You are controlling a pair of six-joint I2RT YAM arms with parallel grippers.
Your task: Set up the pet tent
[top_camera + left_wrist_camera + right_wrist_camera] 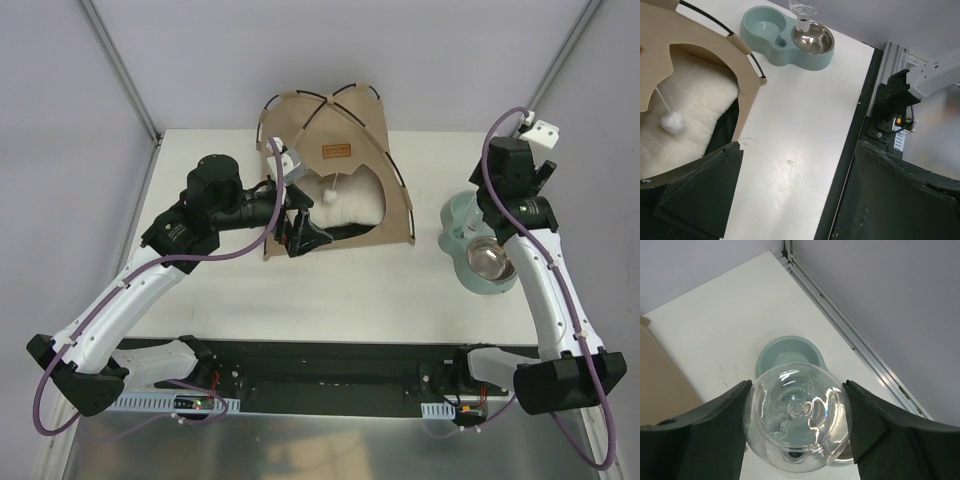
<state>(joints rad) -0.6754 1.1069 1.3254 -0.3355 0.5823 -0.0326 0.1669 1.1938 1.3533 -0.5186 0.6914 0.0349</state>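
The pet tent [335, 165] stands at the back middle of the table. It is tan with thin black poles, a brown label patch [338, 152] and a white pompom [331, 196] hanging in its arched doorway. In the left wrist view the tent [695, 35] and the pompom [671, 121] are at the left. My left gripper [303, 232] is open and empty by the tent's front left corner, its jaws wide apart over the bare table [797, 200]. My right gripper [498, 215] is off to the right, shut on a clear bottle [797, 415].
A cream fluffy pillow [350, 205] lies inside the tent and also shows in the left wrist view [690, 105]. A teal double pet bowl [478, 245] with a steel insert [490, 262] stands at the right edge, with the bottle held above it [802, 12]. A metal rail [850, 330] runs along the table's edge.
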